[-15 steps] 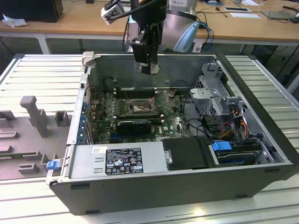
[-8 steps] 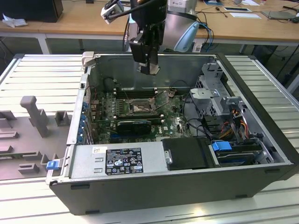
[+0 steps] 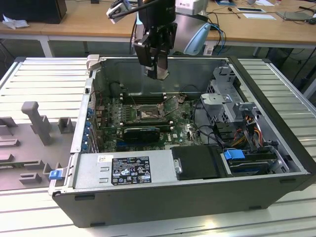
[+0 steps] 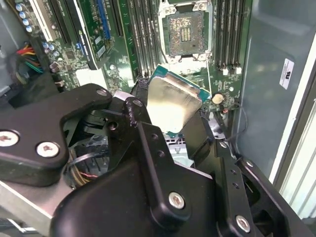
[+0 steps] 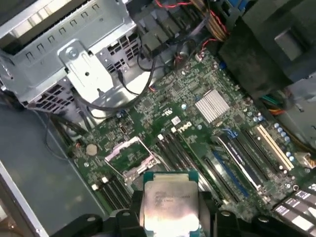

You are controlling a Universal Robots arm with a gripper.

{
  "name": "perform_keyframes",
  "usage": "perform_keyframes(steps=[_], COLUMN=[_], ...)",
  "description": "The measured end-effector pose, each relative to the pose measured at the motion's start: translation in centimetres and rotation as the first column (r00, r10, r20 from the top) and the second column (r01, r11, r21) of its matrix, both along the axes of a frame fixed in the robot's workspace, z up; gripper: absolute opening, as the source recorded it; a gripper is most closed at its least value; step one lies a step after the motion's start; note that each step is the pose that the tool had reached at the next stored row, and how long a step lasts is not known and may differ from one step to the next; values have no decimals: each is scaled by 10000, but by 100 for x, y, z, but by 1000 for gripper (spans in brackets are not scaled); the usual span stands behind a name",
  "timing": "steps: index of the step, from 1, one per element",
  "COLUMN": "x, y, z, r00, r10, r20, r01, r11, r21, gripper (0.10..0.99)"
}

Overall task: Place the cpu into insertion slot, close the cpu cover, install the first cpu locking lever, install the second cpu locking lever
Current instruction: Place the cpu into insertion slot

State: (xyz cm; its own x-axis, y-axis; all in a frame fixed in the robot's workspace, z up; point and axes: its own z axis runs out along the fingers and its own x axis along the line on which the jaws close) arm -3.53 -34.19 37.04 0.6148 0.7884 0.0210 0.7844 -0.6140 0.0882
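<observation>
**Chip held clear above the open socket**

The black two-fingered gripper (image 3: pixel 157 74) hangs over the open grey metal computer case (image 3: pixel 197 197). Its fingers (image 4: pixel 143 106) pinch the cpu (image 4: pixel 173 106), a small flat square chip with a silvery-grey metal top, by two opposite edges. In the first wrist view the chip (image 5: pixel 170 205) sits between the finger ends with its metal face towards the camera.

The insertion slot (image 4: pixel 186 33), a square socket with a dark pin field and a silvery metal surround, lies on the green circuit board (image 3: pixel 182 131) with its pin field uncovered. In the exterior view the socket (image 3: pixel 148 114) is roughly beneath the gripper, well apart from it in height. Nothing stands between chip and socket.

The chip is square, so it has no long axis. What matters is how its edges sit against the socket's, and in both wrist views they look turned relative to each other. The chip also seems tilted against the board rather than parallel, though perspective may account for some of this.

The chip's underside and the finger pads behind it are hidden. How the cpu cover and the locking levers stand is hard to make out.
</observation>
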Motion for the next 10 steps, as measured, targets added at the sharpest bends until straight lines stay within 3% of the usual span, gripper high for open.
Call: perform_keyframes(steps=[10], x=[0], y=[0], z=[-3], r00=[9948], r10=[-1019], r20=[0], r01=[1019], r11=[9948], r21=[0], gripper=[529])
